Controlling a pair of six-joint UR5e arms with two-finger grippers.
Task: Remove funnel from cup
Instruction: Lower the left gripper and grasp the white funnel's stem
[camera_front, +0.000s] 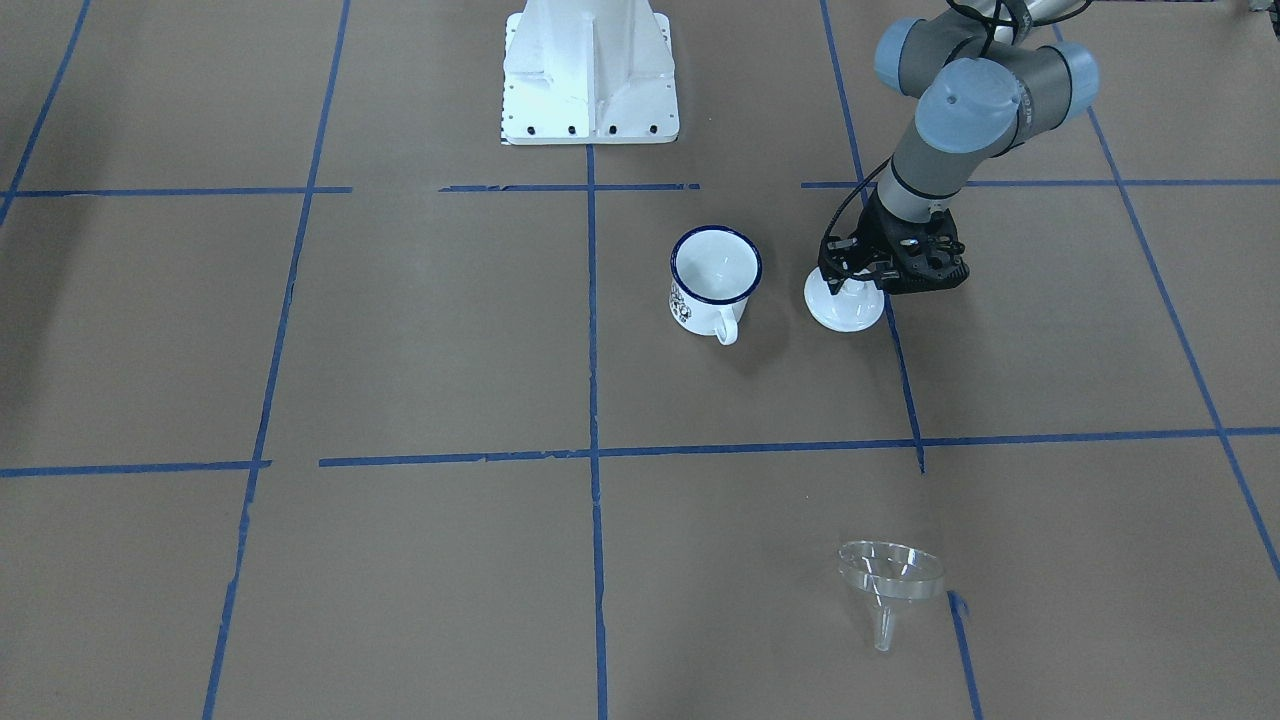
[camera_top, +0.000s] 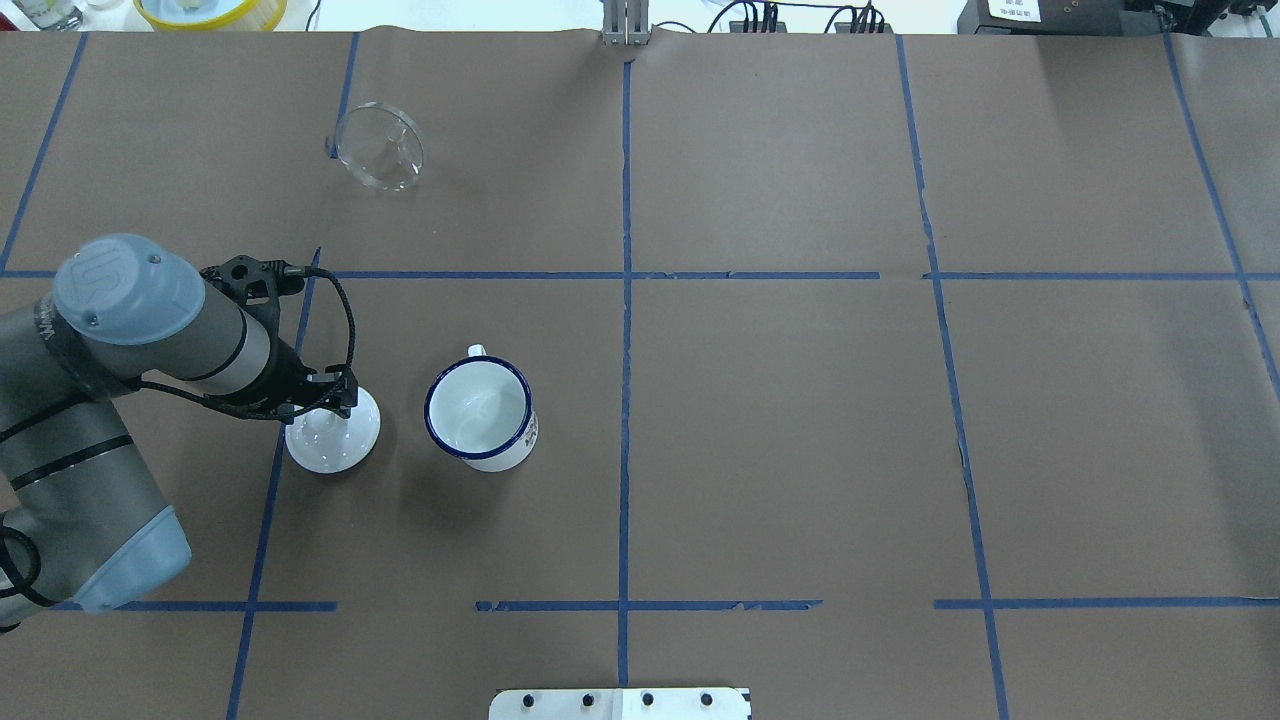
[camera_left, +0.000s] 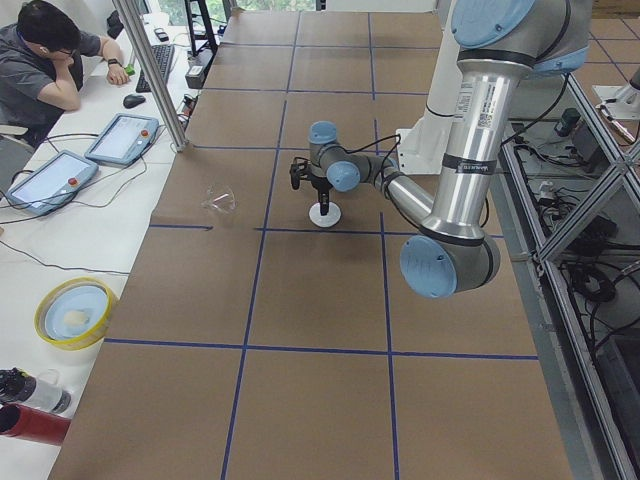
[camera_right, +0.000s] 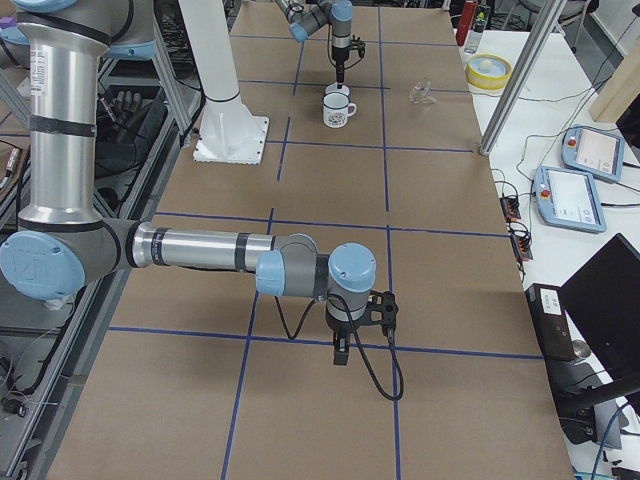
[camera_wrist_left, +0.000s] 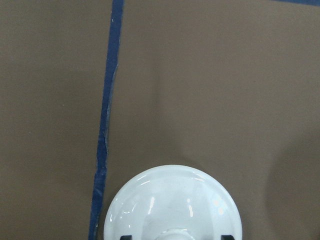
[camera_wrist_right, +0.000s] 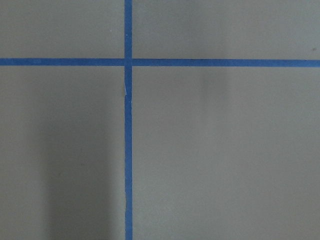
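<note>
Left gripper (camera_front: 853, 283): pointing down over the white round lid with a knob (camera_front: 845, 312). The left wrist view shows a dark fingertip on each side of the knob with a gap to it, so I read the jaws as spread and astride it, gripping nothing. The lid sits flat on the brown paper table with blue tape lines (camera_front: 400, 330).

Just beside the lid, not touching it: the small white enamel mug with a dark blue rim and dark floral print (camera_front: 695, 312). It's upright, handle toward the operators' side, nothing inside.

Clear plastic funnel with a wide cone and short spout (camera_front: 890, 572): well apart from the mug, out toward the operators' edge on the robot's left half. It's tipped over, resting on the cone rim and spout, close to a tape line. From how things lie, the removal looks done.

Handling, my read:
- Funnel looks light, thin-walled and stiff.
- Smooth, so slippery under the pads.
- Liable to roll on the cone if nudged.
- Best hold is across the cone wall at the rim. The spout is the fallback, but it's narrow and would pivot.
- Squeeze gently.

Right gripper (camera_right: 342, 355): hangs over bare paper well away from everything. Can't tell whether it's spread or closed.
</note>
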